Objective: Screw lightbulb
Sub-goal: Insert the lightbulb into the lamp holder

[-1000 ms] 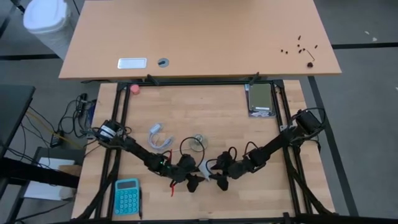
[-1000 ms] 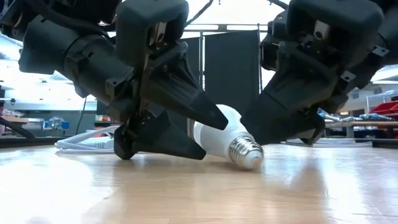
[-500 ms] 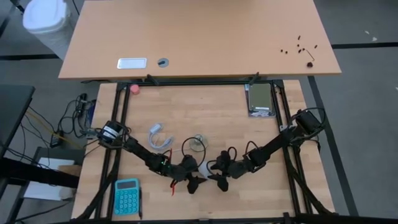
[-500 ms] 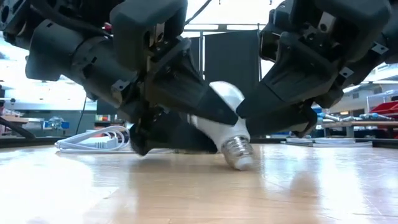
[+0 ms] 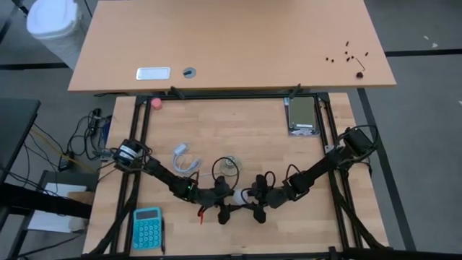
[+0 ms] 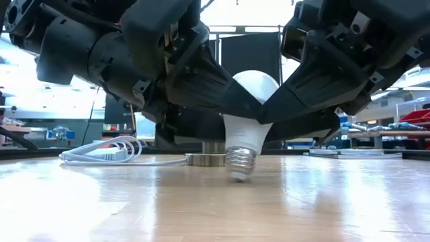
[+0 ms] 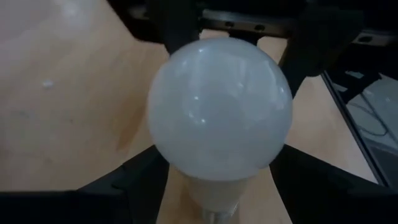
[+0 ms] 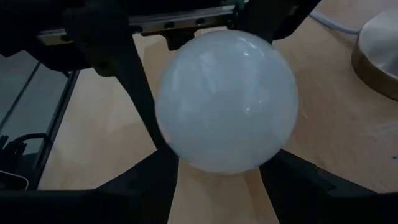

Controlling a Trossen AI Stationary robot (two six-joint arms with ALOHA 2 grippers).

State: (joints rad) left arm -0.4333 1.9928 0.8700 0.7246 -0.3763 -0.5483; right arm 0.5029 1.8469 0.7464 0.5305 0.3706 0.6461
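A: Where is the lightbulb (image 6: 247,117)?

B: Near the front middle of the desk (image 5: 245,130), upright, globe up and its silvery screw base pointing down; in the low view the tip of the base touches or just clears the wood, I cannot tell which.

A: And the left tool (image 6: 222,117)?

B: It comes in from the left side, low over the desk; its dark fingers (image 7: 134,180) are closing on the bulb's white neck just under the globe, but it does not yet grip the lightbulb.

A: The right tool (image 6: 282,114)?

B: It meets the bulb from the opposite side; its fingers (image 8: 155,180) clamp the same tapering neck, so it grips the lightbulb; the two tools stand nose to nose with the globe between them.

A: What else lies on the desk?

B: A round metallic socket disc (image 6: 208,158) sits just behind the bulb in the low view, with a white cord (image 6: 101,151) coiled off to its side; in the high view a small pink ball (image 5: 156,102) rests near the far left corner, a grey box (image 5: 302,115) near the far right, and a turquoise calculator (image 5: 147,227) at the front left, all well apart from the bulb.
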